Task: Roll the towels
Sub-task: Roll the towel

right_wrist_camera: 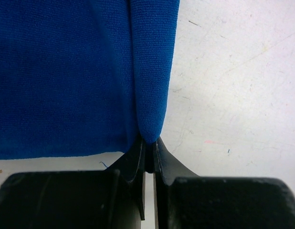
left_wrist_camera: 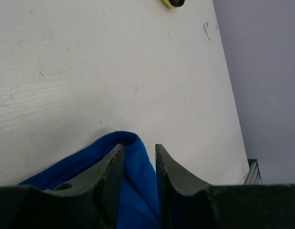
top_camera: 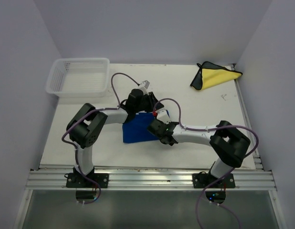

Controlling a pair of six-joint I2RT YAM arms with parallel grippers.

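Blue towel (top_camera: 137, 129), table centre, partly folded: right gripper (right_wrist_camera: 148, 143) pinches its 4 o'clock folded edge, apparently as an anchor, left gripper (left_wrist_camera: 138, 149) moves partly open above the table near the 1 o'clock fold; yellow towel (top_camera: 218, 77), unrolled, waits at the table's 1 o'clock corner.

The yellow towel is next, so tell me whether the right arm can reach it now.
Probably not yet: the right arm has its jaws shut on the blue towel. Once it lets go, bare table lies between it and the yellow towel, though that far corner may be a stretch.
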